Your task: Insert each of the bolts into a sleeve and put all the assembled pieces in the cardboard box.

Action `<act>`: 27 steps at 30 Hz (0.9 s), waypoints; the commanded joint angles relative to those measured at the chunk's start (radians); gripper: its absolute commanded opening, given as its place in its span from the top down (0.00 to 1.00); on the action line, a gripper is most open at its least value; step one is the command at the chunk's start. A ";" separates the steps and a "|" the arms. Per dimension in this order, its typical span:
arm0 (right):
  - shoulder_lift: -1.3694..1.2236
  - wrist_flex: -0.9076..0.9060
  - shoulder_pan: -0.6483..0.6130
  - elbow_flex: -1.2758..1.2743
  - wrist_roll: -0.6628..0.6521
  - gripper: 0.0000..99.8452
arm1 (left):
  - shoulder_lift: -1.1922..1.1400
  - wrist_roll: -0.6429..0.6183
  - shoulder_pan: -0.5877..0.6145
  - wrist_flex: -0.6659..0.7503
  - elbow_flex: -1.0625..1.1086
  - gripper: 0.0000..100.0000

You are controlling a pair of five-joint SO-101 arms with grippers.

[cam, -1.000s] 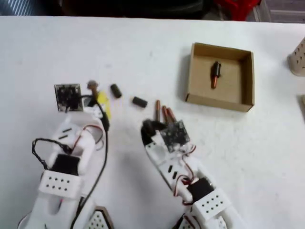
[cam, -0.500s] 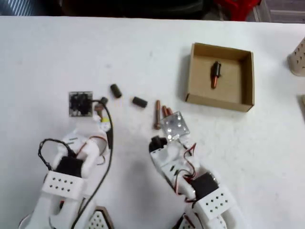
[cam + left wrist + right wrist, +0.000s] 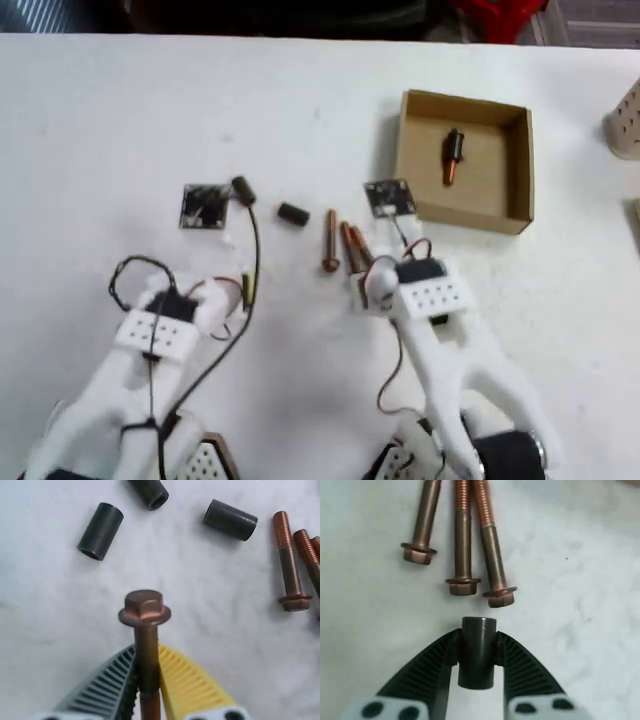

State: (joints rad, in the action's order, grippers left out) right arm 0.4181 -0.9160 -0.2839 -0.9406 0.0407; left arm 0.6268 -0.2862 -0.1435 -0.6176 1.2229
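Since the left gripper [image 3: 147,652] is clamped on a bolt [image 3: 145,611] by its shank, head outward, and the right gripper [image 3: 477,636] is closed on a sleeve [image 3: 476,662] with its bore facing forward, we judge the step in hand to be mating the two. To do it well, we would bring the bolt's threaded end, not its head, to the bore, line up both axes, and push slowly, clear of the three loose bolts [image 3: 462,550] just ahead of the sleeve. The box [image 3: 466,104], beyond the right arm, holds one assembled piece [image 3: 451,156].

The held bolt's threaded end runs off the frame between the fingers, so we cannot tell how much is free. One of the spare sleeves [image 3: 100,531] is cut off at the edge. From above, each arm covers what its gripper holds, so the gap between bolt and sleeve is hard to judge.
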 commanded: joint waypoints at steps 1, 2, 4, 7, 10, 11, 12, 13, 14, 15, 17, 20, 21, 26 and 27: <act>-0.019 -0.013 0.048 0.074 0.009 0.98 | -0.035 -0.003 -0.016 0.057 -0.068 0.98; -0.022 -0.015 0.051 0.072 0.009 0.98 | -0.045 -0.003 -0.016 0.068 -0.068 0.98; -0.035 -0.015 0.056 0.060 -0.017 0.93 | -0.059 -0.006 -0.021 0.083 -0.068 0.98; -0.056 -0.013 0.062 0.054 -0.069 0.83 | -0.059 -0.009 -0.025 0.087 -0.069 0.98; -0.068 -0.013 0.062 0.058 -0.072 0.82 | -0.056 -0.009 -0.025 0.087 -0.069 0.98; -0.068 -0.013 0.062 0.058 -0.072 0.83 | -0.056 -0.009 -0.025 0.087 -0.069 0.98; -0.068 -0.013 0.062 0.058 -0.074 0.83 | -0.056 -0.009 -0.025 0.087 -0.069 0.98; -0.067 -0.016 0.062 0.058 -0.074 0.83 | -0.056 -0.009 -0.025 0.087 -0.069 0.98; -0.067 -0.027 0.062 0.061 -0.074 0.83 | -0.056 -0.009 -0.025 0.087 -0.069 0.98; -0.067 -0.041 0.062 0.072 -0.074 0.83 | -0.056 -0.009 -0.024 0.087 -0.069 0.98; -0.067 -0.082 0.062 0.109 -0.074 0.83 | -0.061 -0.009 -0.019 0.081 -0.080 0.98; -0.076 -0.196 0.061 0.178 -0.072 0.83 | -0.064 -0.008 -0.018 0.058 -0.094 0.98; -0.076 -0.232 0.058 0.195 -0.072 0.83 | -0.064 -0.006 -0.019 0.049 -0.094 0.98; -0.082 -0.183 0.056 0.178 -0.075 0.83 | -0.064 -0.008 -0.024 0.051 -0.095 0.98; -0.090 -0.162 0.053 0.169 -0.081 0.83 | -0.064 -0.008 -0.024 0.051 -0.095 0.98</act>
State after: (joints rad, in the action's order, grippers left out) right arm 0.3368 -1.1385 -0.2256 -0.7902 -0.0176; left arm 0.5623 -0.2862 -0.1527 -0.5623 1.1845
